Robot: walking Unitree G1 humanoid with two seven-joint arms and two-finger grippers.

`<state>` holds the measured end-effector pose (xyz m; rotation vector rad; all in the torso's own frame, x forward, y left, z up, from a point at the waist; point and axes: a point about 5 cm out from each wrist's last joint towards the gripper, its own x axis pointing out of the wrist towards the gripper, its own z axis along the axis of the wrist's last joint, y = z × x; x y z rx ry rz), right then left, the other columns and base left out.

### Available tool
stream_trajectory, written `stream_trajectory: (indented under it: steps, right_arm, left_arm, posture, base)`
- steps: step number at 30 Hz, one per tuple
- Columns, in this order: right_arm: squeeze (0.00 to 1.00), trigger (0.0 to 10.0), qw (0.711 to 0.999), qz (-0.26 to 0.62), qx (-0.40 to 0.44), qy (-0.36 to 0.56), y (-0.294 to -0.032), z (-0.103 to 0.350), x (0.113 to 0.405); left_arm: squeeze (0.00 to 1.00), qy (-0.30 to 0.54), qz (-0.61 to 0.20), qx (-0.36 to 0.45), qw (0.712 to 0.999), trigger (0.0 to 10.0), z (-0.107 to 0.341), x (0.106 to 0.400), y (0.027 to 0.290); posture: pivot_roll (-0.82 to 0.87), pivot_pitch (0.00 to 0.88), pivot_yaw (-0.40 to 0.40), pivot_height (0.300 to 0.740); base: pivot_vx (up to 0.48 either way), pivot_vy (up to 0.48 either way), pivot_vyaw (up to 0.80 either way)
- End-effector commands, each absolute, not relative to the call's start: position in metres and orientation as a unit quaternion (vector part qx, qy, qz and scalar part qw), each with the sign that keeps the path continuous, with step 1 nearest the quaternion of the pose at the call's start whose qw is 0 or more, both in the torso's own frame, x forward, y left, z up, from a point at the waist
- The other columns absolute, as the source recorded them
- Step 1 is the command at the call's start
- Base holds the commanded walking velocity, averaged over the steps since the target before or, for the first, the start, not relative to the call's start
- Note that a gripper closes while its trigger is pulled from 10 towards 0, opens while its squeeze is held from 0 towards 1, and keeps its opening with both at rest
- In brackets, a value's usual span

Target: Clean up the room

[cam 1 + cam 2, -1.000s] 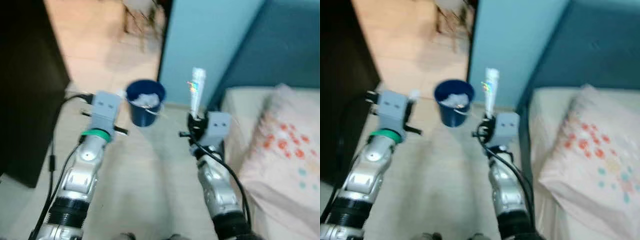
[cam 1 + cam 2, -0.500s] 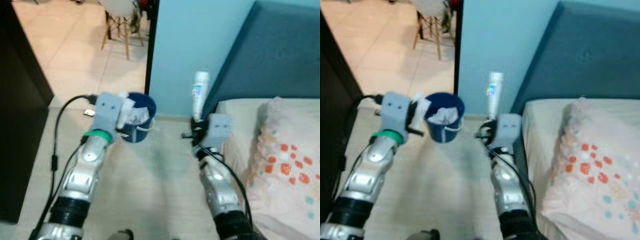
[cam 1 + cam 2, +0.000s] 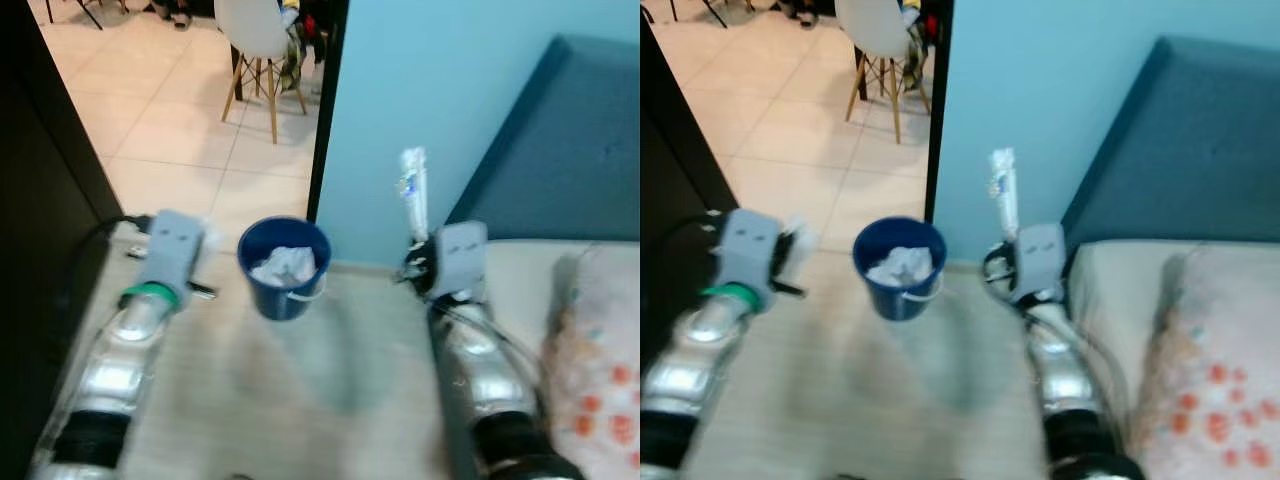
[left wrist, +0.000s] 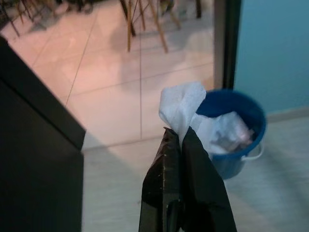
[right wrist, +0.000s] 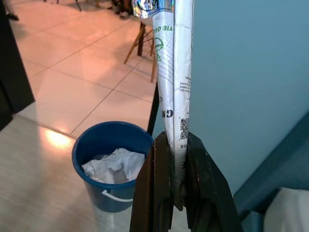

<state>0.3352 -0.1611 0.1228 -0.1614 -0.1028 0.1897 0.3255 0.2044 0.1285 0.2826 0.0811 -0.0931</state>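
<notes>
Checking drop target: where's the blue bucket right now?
In the left eye view the blue bucket stands on the floor between both arms, beside the light blue wall.

white chair [image 3: 256,35] upper left, on pale tiled floor [image 3: 170,130] | dark cabinet [image 3: 40,240] left edge | blue headboard [image 3: 570,170] right | patterned pillow [image 3: 1215,400] lower right | light-blue wall [image 3: 420,90] centre

Glossy plastic bucket [image 3: 285,266]; crumpled paper [image 4: 182,105]
</notes>
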Motion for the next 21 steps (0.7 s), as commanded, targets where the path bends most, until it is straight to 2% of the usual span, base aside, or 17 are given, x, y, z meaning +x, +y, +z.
stream_trajectory:
  steps: [1,9,13,21]
  right_arm:
    - [0.00,10.0,0.991,0.089,-0.092,-0.045,-0.173,0.124,0.335]
    - [0.00,10.0,0.993,0.070,-0.077,-0.062,-0.175,0.134,0.339]
    - [0.00,10.0,0.993,0.067,-0.072,-0.061,-0.176,0.133,0.338]
    - [0.00,10.0,0.994,0.062,-0.068,-0.052,-0.174,0.127,0.334]
  left_arm:
    - [0.00,0.056,-0.071,0.130,0.987,10.0,0.123,0.325,0.197]
    - [0.00,0.054,-0.130,0.123,0.982,10.0,0.121,0.327,0.168]
    - [0.00,0.052,-0.139,0.122,0.981,10.0,0.122,0.329,0.163]
    - [0.00,0.051,-0.155,0.123,0.979,10.0,0.125,0.334,0.160]
  posture:
    - [0.03,0.103,0.044,0.740]
    - [0.00,0.128,0.062,0.740]
    - [0.00,0.130,0.069,0.740]
    - [0.00,0.134,0.080,0.740]
  base:
    - [0.469,0.000,0.00]
    - [0.469,0.000,0.00]
    - [0.469,0.000,0.00]
    - [0.466,0.000,-0.59]
